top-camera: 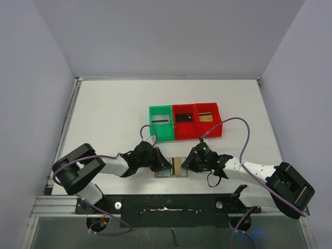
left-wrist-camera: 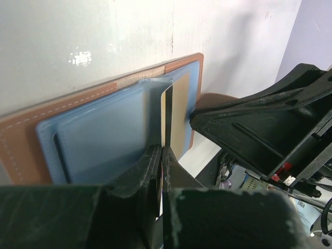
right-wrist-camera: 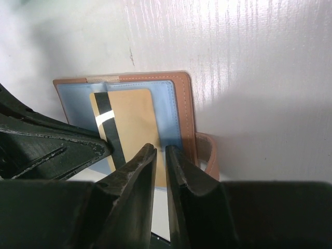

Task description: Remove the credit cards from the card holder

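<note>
**Left gripper pinches gold card at the open card holder**

Left gripper's black fingers are pressed together on the thin edge of the gold card, which the left wrist view shows almost edge-on, rising out of the holder's pocket. The right gripper hangs over the card's near end with its fingers almost together, only a slim slit between them. Whether it grips anything I cannot tell.

The card holder lies open and flat on the white table, between the two grippers near the arm bases. Its outer cover is brown and leather-like, with a line of pale stitching along the rim. The inner pockets are smooth, pale blue-grey, with rounded corners. A small brown tab curls out at its right side.

The card is a plain matte gold rectangle crossed by a glossy black stripe — no lettering on it can be read.

Farther back on the table stand three plastic bins in a row, touching: a green bin on the left and two red bins. Each holds a flat card-like piece — pale, dark and tan — too small to read.
</note>
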You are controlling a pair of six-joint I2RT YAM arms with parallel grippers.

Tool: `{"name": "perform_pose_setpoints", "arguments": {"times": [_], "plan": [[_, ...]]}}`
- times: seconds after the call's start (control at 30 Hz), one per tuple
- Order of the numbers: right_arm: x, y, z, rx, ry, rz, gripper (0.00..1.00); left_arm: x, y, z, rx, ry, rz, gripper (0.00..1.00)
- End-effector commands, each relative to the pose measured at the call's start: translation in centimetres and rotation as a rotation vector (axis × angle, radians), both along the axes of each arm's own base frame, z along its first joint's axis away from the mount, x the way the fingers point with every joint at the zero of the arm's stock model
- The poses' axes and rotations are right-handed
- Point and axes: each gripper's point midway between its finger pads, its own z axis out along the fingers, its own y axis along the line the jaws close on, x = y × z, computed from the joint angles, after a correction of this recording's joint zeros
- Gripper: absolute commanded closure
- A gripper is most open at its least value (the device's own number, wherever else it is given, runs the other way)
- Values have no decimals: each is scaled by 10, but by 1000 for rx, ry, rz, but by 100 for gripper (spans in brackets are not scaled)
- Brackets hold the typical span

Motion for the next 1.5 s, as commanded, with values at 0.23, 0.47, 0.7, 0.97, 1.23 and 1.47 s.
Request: {"name": "perform_pose_setpoints", "arguments": {"times": [0.23, 0.47, 0.7, 0.97, 1.23, 1.47], "plan": [[11, 3, 17, -12, -78, 43, 83, 3, 9, 16, -32, -53, 36, 100], [27, 23, 58, 2, -213, 118, 79, 6, 5, 22, -41, -72, 25, 100], [13, 24, 18, -20, -60, 88, 79, 7, 1, 25, -59, -75, 11, 100], [1, 17, -2, -62, 8, 84, 79, 4, -5, 29, -103, -76, -8, 90], [1, 16, 1, -55, -4, 84, 79, 3, -11, 23, -96, -51, -33, 84], [1, 16, 1, -38, -10, 78, 79, 4, -14, 24, -94, -48, -39, 84]]}}
